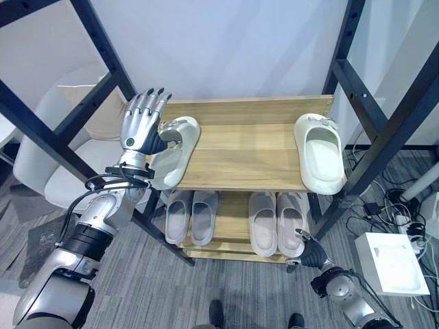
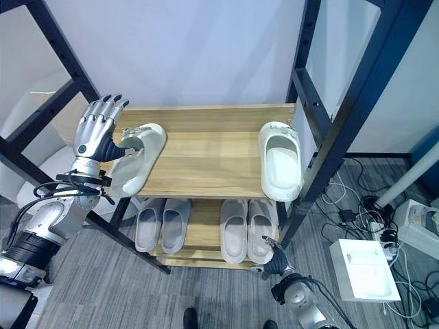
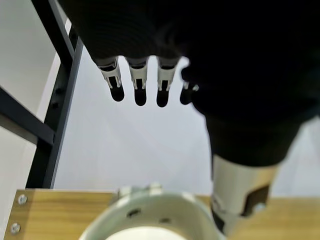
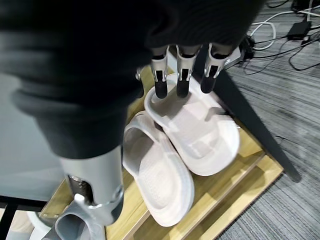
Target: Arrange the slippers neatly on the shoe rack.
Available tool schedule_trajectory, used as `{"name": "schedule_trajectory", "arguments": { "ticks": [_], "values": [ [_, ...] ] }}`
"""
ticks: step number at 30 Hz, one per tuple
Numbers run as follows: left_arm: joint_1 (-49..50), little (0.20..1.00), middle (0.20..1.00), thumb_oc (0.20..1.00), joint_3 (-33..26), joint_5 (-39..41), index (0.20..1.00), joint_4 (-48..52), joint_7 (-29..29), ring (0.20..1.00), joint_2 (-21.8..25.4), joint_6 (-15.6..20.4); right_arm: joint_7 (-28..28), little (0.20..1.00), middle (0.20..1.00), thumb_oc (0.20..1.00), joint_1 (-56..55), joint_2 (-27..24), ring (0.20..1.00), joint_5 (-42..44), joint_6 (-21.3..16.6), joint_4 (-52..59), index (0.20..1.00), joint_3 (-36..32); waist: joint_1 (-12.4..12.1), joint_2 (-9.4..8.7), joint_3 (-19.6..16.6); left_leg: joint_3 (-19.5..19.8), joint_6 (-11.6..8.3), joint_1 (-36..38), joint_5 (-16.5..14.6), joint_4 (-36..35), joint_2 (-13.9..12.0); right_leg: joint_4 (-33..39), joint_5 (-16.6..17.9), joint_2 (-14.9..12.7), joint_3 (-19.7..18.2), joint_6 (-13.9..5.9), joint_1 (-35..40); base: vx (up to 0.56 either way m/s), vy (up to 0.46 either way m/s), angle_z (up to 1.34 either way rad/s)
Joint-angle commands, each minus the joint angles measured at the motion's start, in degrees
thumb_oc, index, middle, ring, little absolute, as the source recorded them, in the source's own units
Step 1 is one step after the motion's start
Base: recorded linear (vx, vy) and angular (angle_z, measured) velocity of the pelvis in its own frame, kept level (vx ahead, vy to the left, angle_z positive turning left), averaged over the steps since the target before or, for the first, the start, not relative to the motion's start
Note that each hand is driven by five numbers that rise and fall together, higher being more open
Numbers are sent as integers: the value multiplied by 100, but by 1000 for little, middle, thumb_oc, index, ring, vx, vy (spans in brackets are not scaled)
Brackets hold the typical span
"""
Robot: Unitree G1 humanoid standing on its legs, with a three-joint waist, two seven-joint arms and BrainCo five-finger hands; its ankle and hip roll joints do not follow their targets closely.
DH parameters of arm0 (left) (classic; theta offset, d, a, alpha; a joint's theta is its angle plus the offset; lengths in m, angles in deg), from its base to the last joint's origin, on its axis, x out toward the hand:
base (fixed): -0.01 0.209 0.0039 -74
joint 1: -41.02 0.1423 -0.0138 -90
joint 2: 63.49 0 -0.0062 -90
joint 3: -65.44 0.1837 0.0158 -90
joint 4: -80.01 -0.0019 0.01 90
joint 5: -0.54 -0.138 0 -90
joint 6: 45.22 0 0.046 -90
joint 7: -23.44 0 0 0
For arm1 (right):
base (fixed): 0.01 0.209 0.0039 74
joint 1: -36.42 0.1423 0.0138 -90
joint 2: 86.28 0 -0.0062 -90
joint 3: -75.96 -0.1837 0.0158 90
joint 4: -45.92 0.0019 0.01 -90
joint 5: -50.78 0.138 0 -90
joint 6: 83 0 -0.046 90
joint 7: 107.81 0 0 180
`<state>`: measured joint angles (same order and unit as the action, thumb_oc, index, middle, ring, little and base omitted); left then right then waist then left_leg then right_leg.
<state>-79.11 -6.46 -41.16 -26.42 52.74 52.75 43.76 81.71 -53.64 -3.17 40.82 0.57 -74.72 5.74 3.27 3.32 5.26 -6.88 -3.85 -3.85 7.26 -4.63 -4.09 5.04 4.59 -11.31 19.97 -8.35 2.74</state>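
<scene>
A cream slipper lies at the left end of the rack's top shelf, its heel hanging over the front left corner. My left hand stands right beside its toe, fingers straight up and open, with the thumb against the slipper. A second cream slipper lies at the shelf's right end, toe to the wall. On the lower shelf sit two pale pairs. My right hand hangs low by the right pair, its straight fingers just above it and holding nothing.
Black frame posts rise close on both sides of the rack. A white chair stands at the left. A white box and loose cables lie on the carpet at the right. A person's shoes show at the front.
</scene>
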Motion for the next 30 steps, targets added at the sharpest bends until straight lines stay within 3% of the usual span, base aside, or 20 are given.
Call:
{"name": "schedule_trajectory", "arguments": {
  "ticks": [1, 2, 3, 5, 12, 19, 23, 30],
  "values": [
    [-1183, 1000, 1000, 1000, 115, -305, 1000, -701, 124, 1000, 187, -283, 41, 1000, 1000, 1000, 196, -80, 1000, 227, -308, 420, 1000, 106, 60, -120, 177, -52, -123, 519, -607, -37, 38, -4, -111, -41, 57, -250, 82, 0, 0, 0],
    [-1233, 1000, 1000, 1000, 150, -365, 1000, -824, 111, 1000, 203, -347, 45, 1000, 1000, 1000, 166, -82, 1000, 238, -315, 418, 1000, 97, 89, -117, 178, -69, -123, 519, -608, -37, 33, -4, -105, -40, 41, -253, 68, 5, 4, -7],
    [-1335, 856, 856, 856, 242, -401, 856, -991, 112, 856, 203, -391, 39, 1000, 1000, 1000, 134, -91, 1000, 267, -321, 461, 1000, 75, 112, -116, 182, -92, -122, 512, -610, -37, 33, -4, -103, -34, 8, -256, 45, 4, 6, -10],
    [-1430, 200, 200, 200, 333, -438, 200, -1235, 33, 200, 282, -458, 6, 1000, 1000, 1000, 45, -134, 1000, 311, -329, 592, 1000, 29, 165, -108, 187, -131, -121, 506, -616, -37, 29, -4, -90, -29, -30, -265, -3, 6, 10, -14],
    [-1719, 200, 200, 200, 672, -381, 200, -1746, -170, 200, 544, -453, -44, 1000, 1000, 1000, -153, -158, 1000, 527, -334, 659, 1000, -97, 267, -85, 205, -270, -111, 504, -631, -37, 25, -4, -48, -21, -203, -286, -122, 6, 7, -17],
    [-1768, 200, 200, 200, 794, -537, 200, -1101, -239, 200, 483, -286, -75, 1000, 1000, 1000, -199, -84, 1000, 659, -343, 691, 1000, -140, 276, -46, 188, -258, -118, 549, -638, -37, 18, -4, -88, -14, -187, -270, -64, 4, -4, -4],
    [-1975, 200, 200, 200, 1057, -759, 200, -554, -325, 200, 261, -152, -86, 1000, 1000, 1000, -146, -35, 1000, 707, -338, 713, 1000, -94, 306, -27, 189, -256, -124, 566, -636, -37, 0, -4, -106, 1, -190, -261, -47, 0, 0, 0],
    [-2460, 200, 200, 200, 1501, -653, 200, -485, -377, 200, -382, 25, -75, 1000, 1000, 1000, -98, -27, 1000, 814, -329, 785, 1000, -24, 494, 53, 191, -354, -125, 577, -624, -37, -24, -4, -102, 31, -289, -256, -112, -1, -3, -1]
  ]
}}
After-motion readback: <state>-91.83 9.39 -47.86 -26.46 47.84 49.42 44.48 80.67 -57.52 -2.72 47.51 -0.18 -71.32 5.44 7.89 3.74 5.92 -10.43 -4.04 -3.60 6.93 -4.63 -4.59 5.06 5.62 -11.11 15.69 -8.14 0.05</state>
